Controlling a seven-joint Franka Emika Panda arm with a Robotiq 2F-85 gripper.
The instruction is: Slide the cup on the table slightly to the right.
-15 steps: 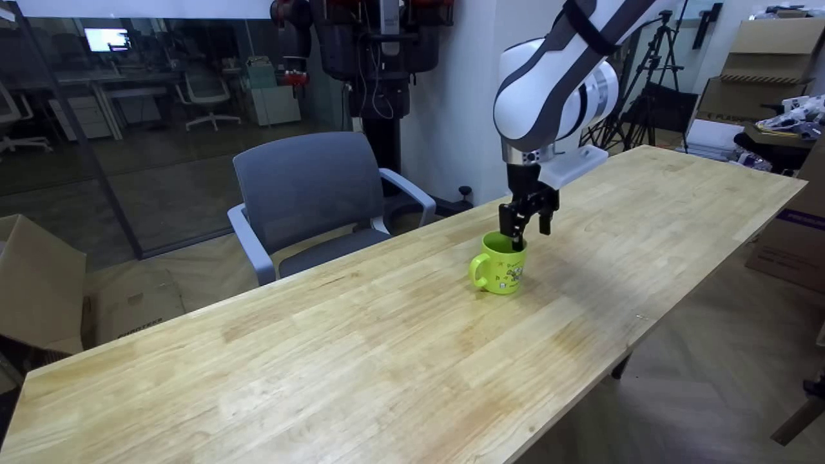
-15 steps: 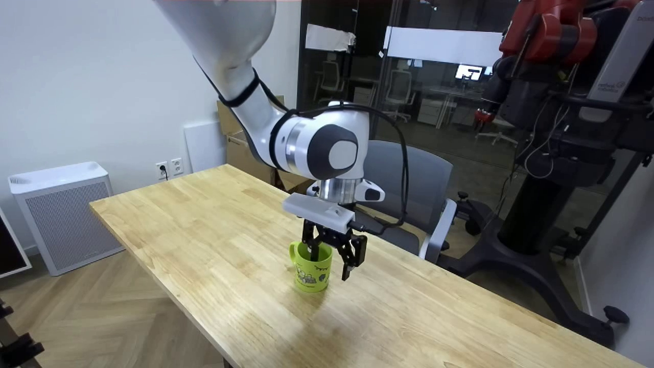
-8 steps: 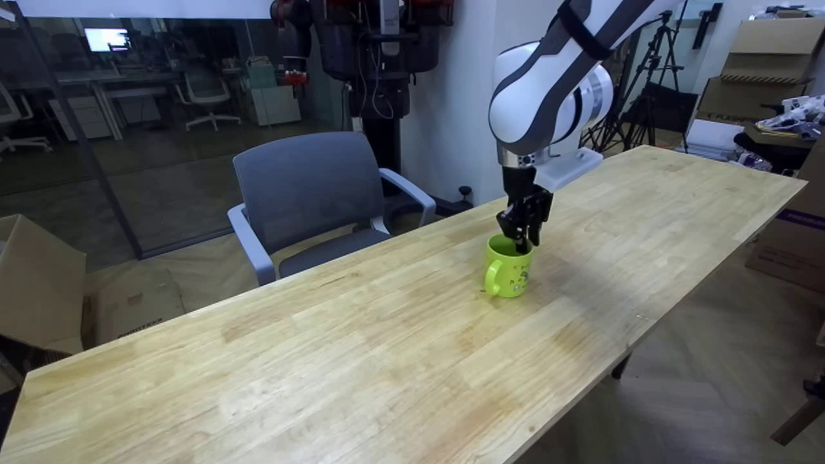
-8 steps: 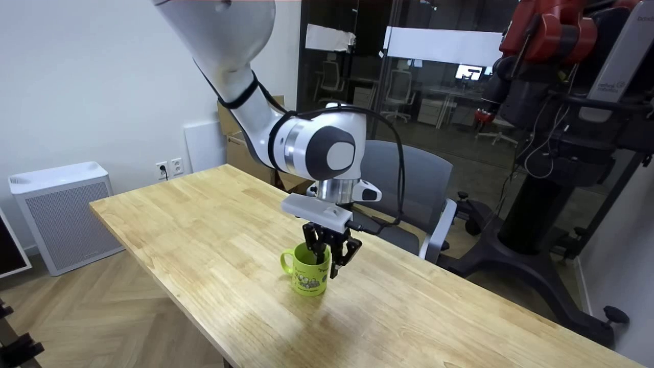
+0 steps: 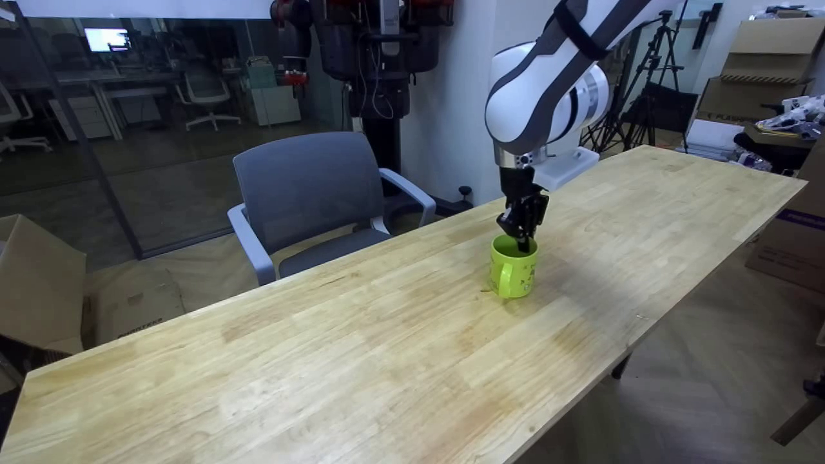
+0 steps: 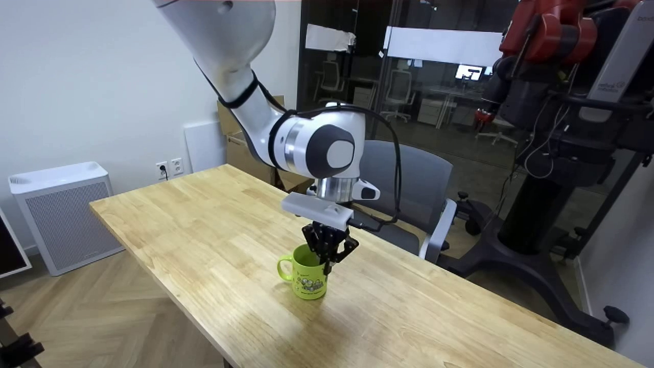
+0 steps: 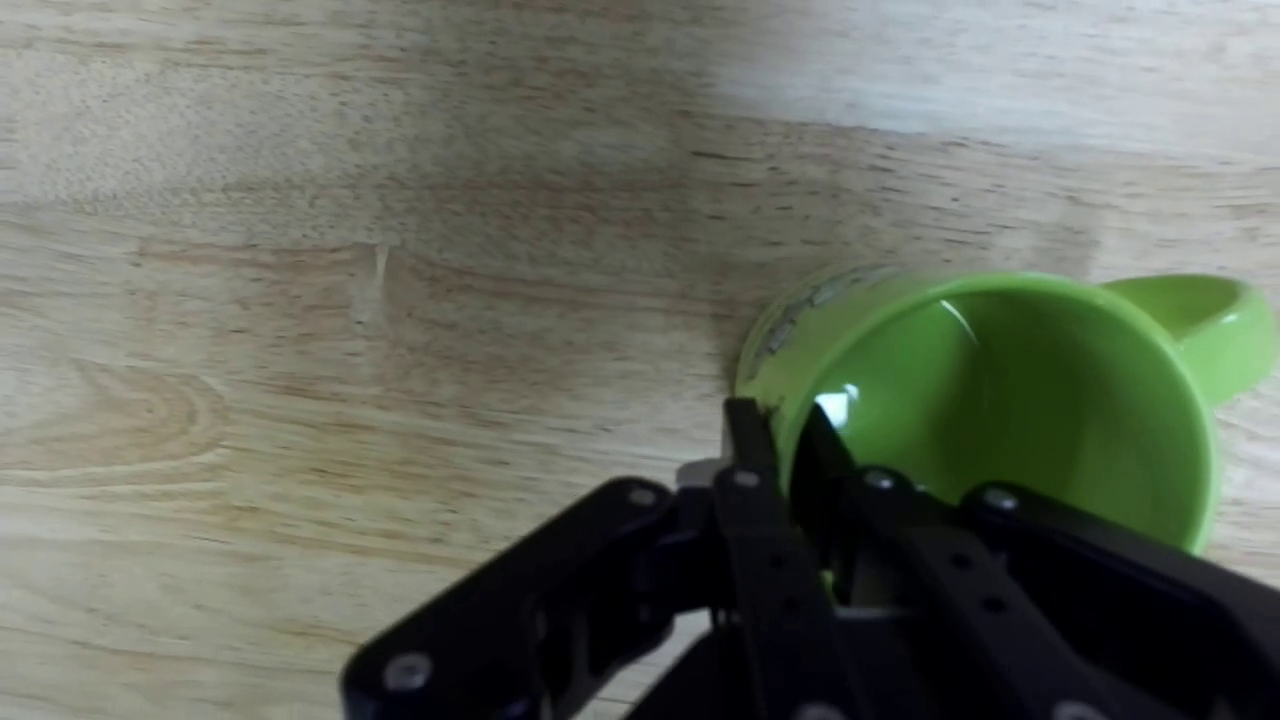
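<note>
Mug (image 6: 306,280) has turned, tool (image 7: 780,415) seemingly pinching its wall, one finger (image 7: 824,458) inside.

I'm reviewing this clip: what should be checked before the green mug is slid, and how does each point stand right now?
1. Gripper straddling the mug, one finger inside, one outside: ok.
2. Jaws closed on the mug's side: ok, by the wrist view.
3. Mug upright on the table: ok, in both exterior views.
4. Handle clear of the gripper: ok.
5. Grip firm enough for a slide: cannot tell.
6. Whose right is meant: cannot tell.
</note>
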